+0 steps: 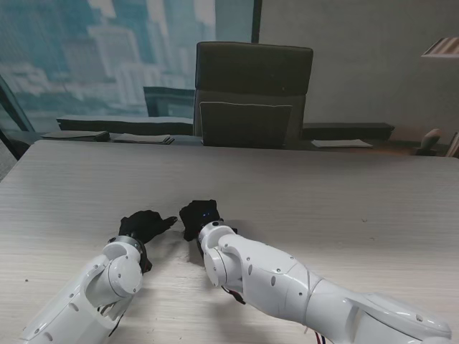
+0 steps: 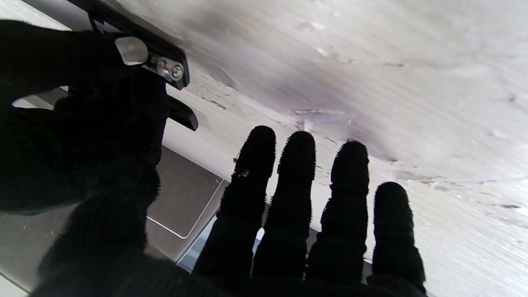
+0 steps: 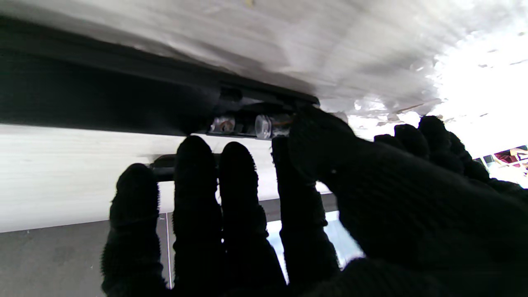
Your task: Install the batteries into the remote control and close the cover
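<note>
The black remote control point(image 3: 123, 99) lies on the pale wooden table point(image 1: 323, 201) with its battery bay uncovered; metal contacts point(image 2: 171, 71) show at the bay's end. A silver-ended battery point(image 2: 131, 50) sits tilted in the bay point(image 3: 264, 123). My right hand point(image 1: 199, 217) has its thumb point(image 3: 317, 136) and index finger closed on that battery, with the other fingers stretched past the remote. My left hand point(image 1: 147, 226) rests just left of it, its fingers point(image 2: 299, 165) straight and apart, holding nothing. In the stand view the hands hide the remote. The black cover lies on the table beside the remote, partly behind my right fingers.
A dark office chair point(image 1: 252, 93) stands at the table's far edge. Flat dark items point(image 1: 107, 136) and a white sheet point(image 1: 343, 143) lie on a surface beyond it. The two forearms point(image 1: 287, 279) fill the near side of the table.
</note>
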Controlling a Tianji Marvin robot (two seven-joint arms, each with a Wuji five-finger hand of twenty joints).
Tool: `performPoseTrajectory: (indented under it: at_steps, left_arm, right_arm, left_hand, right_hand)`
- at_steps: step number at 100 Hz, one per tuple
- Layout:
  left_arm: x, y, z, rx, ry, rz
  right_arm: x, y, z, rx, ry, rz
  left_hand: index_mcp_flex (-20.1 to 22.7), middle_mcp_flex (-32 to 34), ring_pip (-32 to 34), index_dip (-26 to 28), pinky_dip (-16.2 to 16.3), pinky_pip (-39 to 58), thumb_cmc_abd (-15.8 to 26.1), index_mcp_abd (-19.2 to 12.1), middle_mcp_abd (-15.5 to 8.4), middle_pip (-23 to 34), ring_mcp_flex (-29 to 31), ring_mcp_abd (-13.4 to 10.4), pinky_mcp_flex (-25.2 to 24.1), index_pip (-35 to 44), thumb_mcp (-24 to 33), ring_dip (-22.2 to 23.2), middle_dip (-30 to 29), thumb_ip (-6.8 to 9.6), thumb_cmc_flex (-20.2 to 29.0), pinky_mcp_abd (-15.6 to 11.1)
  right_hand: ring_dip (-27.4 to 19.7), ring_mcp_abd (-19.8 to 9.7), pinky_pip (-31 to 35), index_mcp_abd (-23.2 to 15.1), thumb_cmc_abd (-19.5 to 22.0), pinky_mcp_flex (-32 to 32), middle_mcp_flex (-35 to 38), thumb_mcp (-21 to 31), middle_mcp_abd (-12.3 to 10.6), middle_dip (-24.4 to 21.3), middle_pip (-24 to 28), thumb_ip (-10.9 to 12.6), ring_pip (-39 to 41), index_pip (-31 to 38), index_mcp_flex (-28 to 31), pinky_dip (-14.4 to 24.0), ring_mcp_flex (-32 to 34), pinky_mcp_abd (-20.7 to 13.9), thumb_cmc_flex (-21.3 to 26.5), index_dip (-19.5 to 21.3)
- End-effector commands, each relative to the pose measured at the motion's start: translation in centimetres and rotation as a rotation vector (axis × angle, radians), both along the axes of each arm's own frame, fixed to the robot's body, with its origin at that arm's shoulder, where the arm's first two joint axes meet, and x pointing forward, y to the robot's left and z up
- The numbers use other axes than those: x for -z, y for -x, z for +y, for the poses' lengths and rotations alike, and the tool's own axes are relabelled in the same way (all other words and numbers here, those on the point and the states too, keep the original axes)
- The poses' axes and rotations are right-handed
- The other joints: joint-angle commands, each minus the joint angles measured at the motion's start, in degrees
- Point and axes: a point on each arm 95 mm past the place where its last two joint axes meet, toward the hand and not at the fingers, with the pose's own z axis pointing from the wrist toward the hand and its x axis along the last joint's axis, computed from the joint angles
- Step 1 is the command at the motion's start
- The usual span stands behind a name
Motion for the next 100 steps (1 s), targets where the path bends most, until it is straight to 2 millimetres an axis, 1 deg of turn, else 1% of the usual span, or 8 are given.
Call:
performPoseTrajectory:
  at_steps: [1,13,30,73,100]
  left_arm:
    - [1.20,0.59,-0.05,0.005,0.005,0.052]
    - [1.22,0.59,-0.09,0.006,0.006,0.054]
    - [1.23,0.58,-0.10,0.006,0.008,0.055]
    - [1.29,0.57,-0.10,0.007,0.012,0.059]
    - [1.31,0.55,-0.10,0.009,0.014,0.062]
  right_arm:
    - [0.38,0.26,0.18,-0.009,0.004,0.021]
    - [0.38,0.15,0.17,-0.017,0.003,0.017]
    - [0.34,0.11,0.15,-0.026,0.007,0.019]
    - [0.18,-0.11,0.19,-0.031,0.013,0.021]
    - [0.12,-0.26,0.13,-0.030,0.017,0.010]
  left_hand:
    - [-0.28,-0.88,-5.08,-0.46,-0.79,-0.27,1.47,0.58,1.27,-0.70,-1.51,3.10,-0.96,-0.49,-0.77,-2.87,-0.38,0.61,-0.42,-0.79]
    - [-0.34,-0.84,-5.13,-0.46,-0.82,-0.33,1.48,0.66,1.20,-0.70,-1.54,3.22,-1.01,-0.50,-0.75,-2.89,-0.41,0.62,-0.42,-0.82]
    - [-0.32,-0.90,-5.14,-0.48,-0.83,-0.35,1.46,0.71,1.29,-0.78,-1.48,3.22,-1.01,-0.54,-0.72,-2.90,-0.48,0.62,-0.39,-0.81]
    - [-0.35,-0.95,-5.32,-0.53,-0.84,-0.37,1.48,0.72,1.38,-0.96,-1.53,3.24,-1.03,-0.66,-0.68,-2.99,-0.64,0.60,-0.25,-0.84]
    - [-0.41,-0.99,-5.50,-0.57,-0.85,-0.40,1.48,0.78,1.34,-1.12,-1.56,3.23,-1.02,-0.75,-0.70,-3.10,-0.78,0.57,-0.19,-0.85]
  right_hand:
    - [0.47,-0.52,2.13,-2.67,1.81,-0.70,-1.31,0.09,0.33,0.66,1.67,1.39,0.86,4.39,0.90,-0.09,-0.77,-1.23,-0.71,1.55]
    - [0.55,-0.48,2.08,-3.70,2.01,-0.87,-1.35,-0.28,0.47,0.88,1.71,1.44,0.99,5.34,1.55,-0.14,-0.89,-1.29,-1.15,2.14]
    - [0.62,-0.35,2.09,-4.13,2.02,-0.97,-1.41,-0.65,0.44,1.21,1.68,1.68,1.07,6.15,2.25,-0.15,-0.99,-1.22,-1.63,2.79]
    - [0.62,-0.25,2.02,-3.67,2.35,-1.10,-1.50,-1.67,0.29,2.34,1.62,2.30,1.00,8.08,3.31,-0.20,-0.98,-1.14,-2.86,4.00]
    - [0.60,-0.35,2.02,-3.83,2.86,-1.11,-1.65,-2.30,0.29,2.99,1.43,2.50,0.91,8.19,2.90,-0.21,-1.11,-1.13,-3.23,4.01]
